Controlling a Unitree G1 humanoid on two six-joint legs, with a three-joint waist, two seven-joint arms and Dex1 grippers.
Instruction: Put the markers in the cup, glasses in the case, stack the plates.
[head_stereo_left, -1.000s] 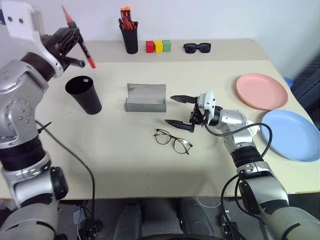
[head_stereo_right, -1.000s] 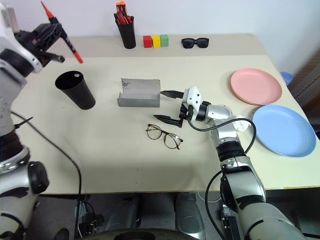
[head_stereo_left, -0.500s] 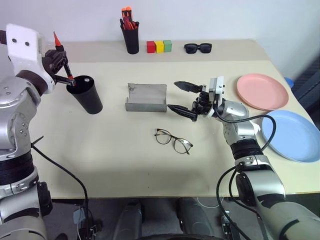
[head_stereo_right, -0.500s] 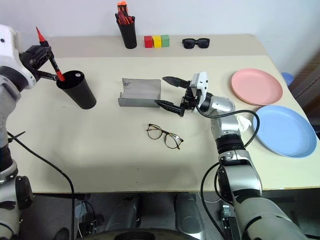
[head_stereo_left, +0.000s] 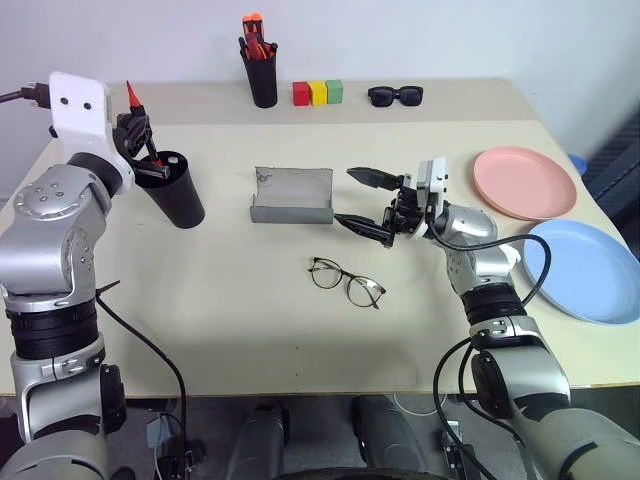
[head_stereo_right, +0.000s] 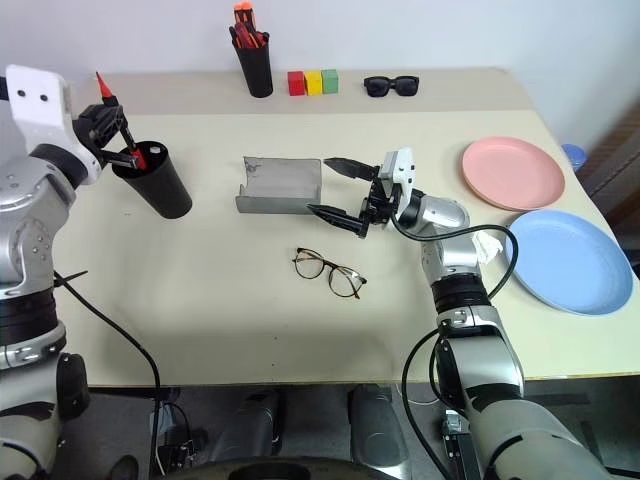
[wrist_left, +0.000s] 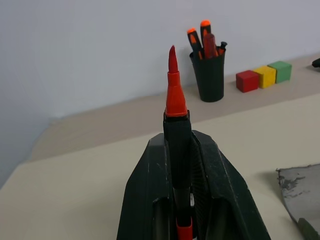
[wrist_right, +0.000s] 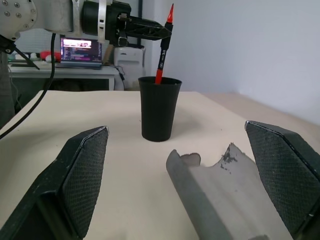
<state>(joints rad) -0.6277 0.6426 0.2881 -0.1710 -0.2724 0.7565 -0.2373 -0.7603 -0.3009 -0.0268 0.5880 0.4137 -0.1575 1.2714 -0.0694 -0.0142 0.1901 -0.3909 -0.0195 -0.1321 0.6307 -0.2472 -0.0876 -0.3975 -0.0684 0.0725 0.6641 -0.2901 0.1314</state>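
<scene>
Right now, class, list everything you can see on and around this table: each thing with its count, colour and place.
marker: one, red and black, lower end inside the cup, held by the left claw
cup: one, black, table's left
case: one, grey, open, centre
glasses: one, thin black frame, in front of the case
plates: two, pink and light blue, right side, apart
pen holder: one, black, red-orange markers inside, back edge
blocks: three, red, yellow, green, back
sunglasses: one, black, back
left claw: shut on marker
right claw: open, beside the case

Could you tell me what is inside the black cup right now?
The red marker's lower end dips into the cup, held by the left gripper. The cup's wall hides anything deeper.
</scene>
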